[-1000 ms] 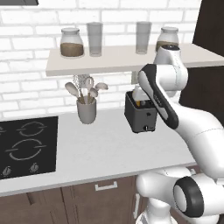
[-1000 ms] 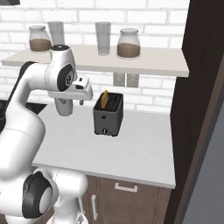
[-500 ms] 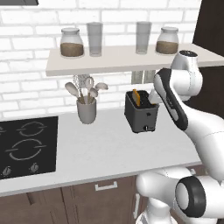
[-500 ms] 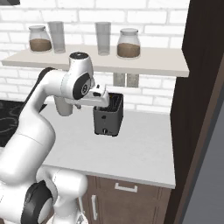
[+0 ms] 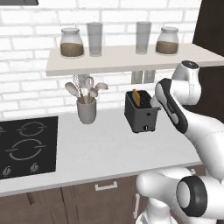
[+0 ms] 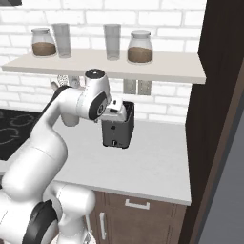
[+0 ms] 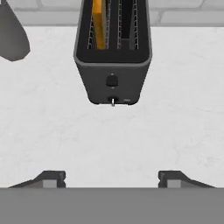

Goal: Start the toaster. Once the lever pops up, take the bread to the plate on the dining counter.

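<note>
Bright, even rendered light; soft shadows, sharp.

Bread (image 7: pixel 99 22) upright in toaster (image 7: pixel 113 65)

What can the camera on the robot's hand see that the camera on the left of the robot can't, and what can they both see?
Hand view alone: the gripper's two fingertips, spread apart above the counter, with nothing between them, and the toaster's grilles down inside both slots.

Left base view alone: the shelf with two jars and two glasses, the black hob, and the wooden spoons in the grey pot.

Both: the dark toaster on the white counter, with the orange-tan bread standing in one slot.
</note>
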Motion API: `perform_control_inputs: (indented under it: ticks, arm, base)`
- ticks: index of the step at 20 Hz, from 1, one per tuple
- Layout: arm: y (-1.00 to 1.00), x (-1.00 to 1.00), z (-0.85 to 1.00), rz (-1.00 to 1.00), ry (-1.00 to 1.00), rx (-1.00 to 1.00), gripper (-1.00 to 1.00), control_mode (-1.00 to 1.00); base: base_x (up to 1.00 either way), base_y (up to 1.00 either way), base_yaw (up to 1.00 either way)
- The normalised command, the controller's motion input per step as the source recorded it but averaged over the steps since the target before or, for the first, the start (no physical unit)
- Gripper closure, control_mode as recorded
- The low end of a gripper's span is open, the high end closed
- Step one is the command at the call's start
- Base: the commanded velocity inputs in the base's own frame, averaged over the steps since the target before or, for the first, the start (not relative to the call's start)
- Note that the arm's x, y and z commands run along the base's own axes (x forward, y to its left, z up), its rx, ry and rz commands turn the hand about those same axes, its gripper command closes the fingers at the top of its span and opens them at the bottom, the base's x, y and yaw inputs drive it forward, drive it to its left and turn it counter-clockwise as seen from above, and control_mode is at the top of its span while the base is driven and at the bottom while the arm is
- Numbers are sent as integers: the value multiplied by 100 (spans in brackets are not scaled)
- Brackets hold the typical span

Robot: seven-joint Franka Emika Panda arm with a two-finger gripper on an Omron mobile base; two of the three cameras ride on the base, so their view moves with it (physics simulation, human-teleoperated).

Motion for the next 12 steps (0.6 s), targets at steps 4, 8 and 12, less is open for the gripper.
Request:
perform_control_inputs:
  ticks: [4,8,12]
  arm:
    - [0,65,-26,0,0,0,100,-100]
    - [0,60,-28,0,0,0,100,-100]
    - [0,42,-37,0,-1,0,100,-100]
  base:
    - [0,0,0]
    - [0,0,0]
    - [0,0,0]
